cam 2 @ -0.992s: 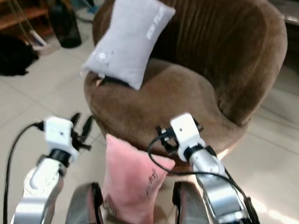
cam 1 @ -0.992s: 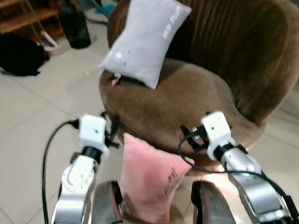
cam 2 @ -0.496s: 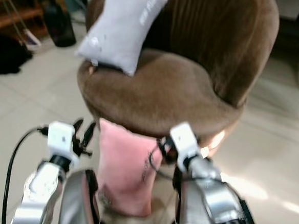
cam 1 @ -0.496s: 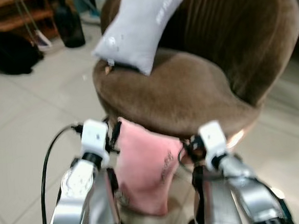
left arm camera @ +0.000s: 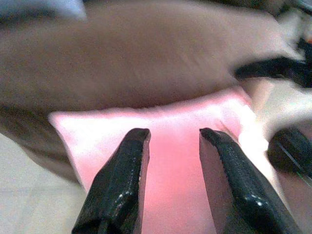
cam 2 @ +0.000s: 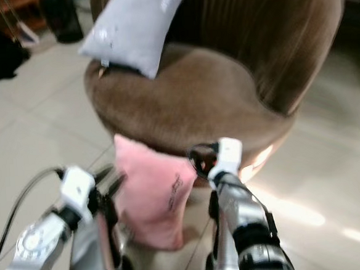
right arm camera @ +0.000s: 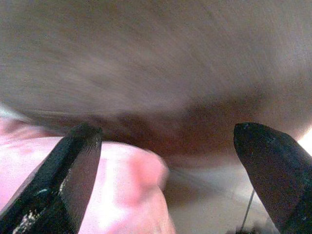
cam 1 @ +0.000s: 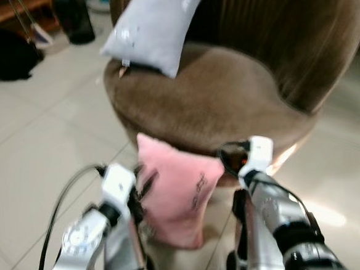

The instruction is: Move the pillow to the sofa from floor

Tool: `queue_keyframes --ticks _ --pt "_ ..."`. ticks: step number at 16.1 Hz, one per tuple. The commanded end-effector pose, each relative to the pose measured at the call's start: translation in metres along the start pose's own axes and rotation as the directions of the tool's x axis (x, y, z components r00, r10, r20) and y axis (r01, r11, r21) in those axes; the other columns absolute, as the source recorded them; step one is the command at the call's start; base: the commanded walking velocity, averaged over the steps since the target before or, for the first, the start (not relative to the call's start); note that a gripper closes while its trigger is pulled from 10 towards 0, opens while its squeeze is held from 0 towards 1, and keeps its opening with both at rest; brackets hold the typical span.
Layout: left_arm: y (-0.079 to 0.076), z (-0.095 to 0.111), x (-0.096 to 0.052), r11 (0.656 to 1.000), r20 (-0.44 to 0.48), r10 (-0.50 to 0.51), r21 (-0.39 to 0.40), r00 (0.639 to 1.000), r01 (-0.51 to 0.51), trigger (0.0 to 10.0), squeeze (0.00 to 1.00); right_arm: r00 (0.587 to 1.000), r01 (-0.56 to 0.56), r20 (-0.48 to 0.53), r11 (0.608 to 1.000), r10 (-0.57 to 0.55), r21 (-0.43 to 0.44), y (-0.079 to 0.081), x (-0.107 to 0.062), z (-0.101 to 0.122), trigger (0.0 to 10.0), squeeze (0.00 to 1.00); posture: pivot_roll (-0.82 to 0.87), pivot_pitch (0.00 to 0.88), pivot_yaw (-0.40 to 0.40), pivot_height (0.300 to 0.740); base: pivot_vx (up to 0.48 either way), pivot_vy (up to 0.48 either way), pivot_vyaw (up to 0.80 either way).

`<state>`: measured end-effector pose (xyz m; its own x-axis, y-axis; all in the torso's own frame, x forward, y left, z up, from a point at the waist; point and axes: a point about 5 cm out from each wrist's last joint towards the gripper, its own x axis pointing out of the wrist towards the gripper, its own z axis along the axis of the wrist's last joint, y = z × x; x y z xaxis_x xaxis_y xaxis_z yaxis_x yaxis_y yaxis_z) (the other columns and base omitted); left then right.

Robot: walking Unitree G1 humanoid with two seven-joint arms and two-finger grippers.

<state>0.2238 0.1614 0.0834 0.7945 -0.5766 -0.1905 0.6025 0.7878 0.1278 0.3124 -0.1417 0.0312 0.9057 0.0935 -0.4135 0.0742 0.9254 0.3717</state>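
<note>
Left hand (left arm camera: 170, 141) has its two black fingers a little apart, close to the side of the pink pillow (cam 1: 175, 194), not pinching it. Right hand (right arm camera: 165, 161) is wide open; one finger is near the pillow's other corner and the other finger is out in the air. So the two hands are still reaching for the pillow and do not hold it yet.

The pink pillow is still on the floor (cam 1: 38, 139). It stands tall between the two arms, right at the front edge of the sofa (cam 1: 227, 101). Its top corner is about level with the seat edge and may touch it; it is hard to tell, since the pictures are blurry.

The job looks only just begun, I think. To do this step well, both hands should push in with the same force, so the soft pillow does not slip down. Lift it higher than the seat edge first, then move it forward. If it goes forward too soon, it could catch on the edge and fall.

A grey pillow (cam 1: 154, 25) already leans at the back left of the seat. The front and right of the seat look like a good spot to set the pink one down
</note>
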Motion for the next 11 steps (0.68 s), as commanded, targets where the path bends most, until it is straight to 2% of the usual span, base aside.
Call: queue_keyframes --ticks 1,2,3,4,5,6,8,10,11 --pt "-0.004 0.013 -0.004 0.998 0.021 -0.069 0.0 0.997 0.069 10.0 0.0 0.997 0.07 -0.036 0.992 -0.066 0.103 -0.011 0.002 -0.005 10.0 1.0 0.12 0.22 0.055 0.443 0.0 0.0 0.0" --pt "-0.005 0.015 -0.006 0.997 0.024 -0.078 -0.003 0.997 0.078 10.0 0.0 0.996 0.083 -0.04 0.989 -0.079 0.125 -0.014 0.002 -0.006 10.0 1.0 0.13 0.229 0.059 0.443 0.0 0.0 0.0" --pt "-0.004 0.016 -0.015 0.996 0.009 -0.091 0.025 0.996 0.091 10.0 0.0 0.993 0.113 -0.045 0.972 -0.106 0.206 -0.019 0.003 -0.007 10.0 1.0 0.15 0.267 0.091 0.443 0.0 0.0 0.0" --pt "-0.003 0.017 -0.017 0.996 0.008 -0.089 0.025 0.996 0.089 10.0 0.0 0.993 0.12 -0.043 0.964 -0.113 0.237 -0.02 0.003 -0.007 10.0 1.0 0.16 0.27 0.095 0.443 0.0 0.0 0.0" --pt "-0.003 0.024 -0.026 0.996 0.023 -0.088 0.004 0.996 0.088 10.0 0.0 0.994 0.107 -0.017 0.934 -0.108 0.34 -0.02 0.005 -0.006 10.0 1.0 0.17 0.279 0.11 0.443 0.0 0.0 0.0" --pt "-0.003 0.027 -0.027 0.996 0.034 -0.087 -0.005 0.996 0.087 10.0 0.0 0.995 0.091 -0.001 0.922 -0.098 0.377 -0.019 0.005 -0.004 10.0 1.0 0.17 0.28 0.112 0.443 0.0 0.0 0.0" --pt "-0.001 0.038 -0.024 0.996 0.065 -0.084 -0.02 0.994 0.086 10.0 0.0 0.997 0.005 0.064 0.855 -0.045 0.519 -0.013 0.008 0.004 10.0 1.0 0.17 0.291 0.116 0.443 0.0 0.0 0.0" --pt "-0.001 0.042 -0.022 0.995 0.077 -0.092 -0.026 0.993 0.094 10.0 0.0 0.994 -0.077 0.102 0.828 0.024 0.555 -0.006 0.009 0.009 10.0 1.0 0.17 0.291 0.111 0.443 0.0 0.0 0.0" --pt "-0.001 0.042 -0.021 0.995 0.077 -0.095 -0.031 0.993 0.098 10.0 0.0 0.992 -0.12 0.105 0.833 0.074 0.539 -0.004 0.008 0.01 10.0 1.0 0.16 0.29 0.106 0.443 0.0 0.0 0.0"
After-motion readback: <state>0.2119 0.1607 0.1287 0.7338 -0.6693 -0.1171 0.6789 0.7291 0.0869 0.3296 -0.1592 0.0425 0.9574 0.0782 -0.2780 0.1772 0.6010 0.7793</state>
